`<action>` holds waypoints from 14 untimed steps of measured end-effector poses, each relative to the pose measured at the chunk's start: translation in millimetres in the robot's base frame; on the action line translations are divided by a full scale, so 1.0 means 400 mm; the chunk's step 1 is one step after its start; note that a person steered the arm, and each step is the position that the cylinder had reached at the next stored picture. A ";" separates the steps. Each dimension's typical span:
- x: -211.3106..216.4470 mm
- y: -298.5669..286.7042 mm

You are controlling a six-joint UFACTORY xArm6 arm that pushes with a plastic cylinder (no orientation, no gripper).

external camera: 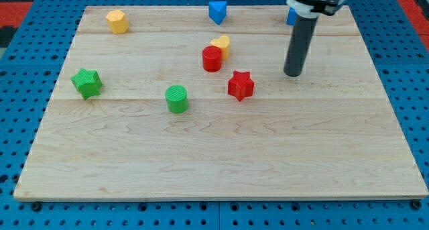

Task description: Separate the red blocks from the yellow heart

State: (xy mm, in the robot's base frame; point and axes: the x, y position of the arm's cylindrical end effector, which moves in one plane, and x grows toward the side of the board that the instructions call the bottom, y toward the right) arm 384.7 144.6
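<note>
A red cylinder [212,58] sits near the board's upper middle, touching the yellow heart [222,45] just behind it at its upper right. A red star [240,86] lies below and to the right of them, apart from both. My tip [293,74] rests on the board to the right of the red star and the cylinder, with a clear gap to each. The dark rod rises from it toward the view's top.
A yellow hexagon [117,21] lies at top left. A blue block [217,11] sits at top centre; another blue block [291,16] is partly hidden behind the rod. A green star [87,82] lies at left, a green cylinder [177,98] near centre.
</note>
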 end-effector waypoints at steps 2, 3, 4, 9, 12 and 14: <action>0.001 -0.243; 0.012 -0.440; -0.047 -0.545; -0.065 0.004; 0.037 0.120; -0.058 0.031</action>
State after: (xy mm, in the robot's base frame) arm 361.6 157.1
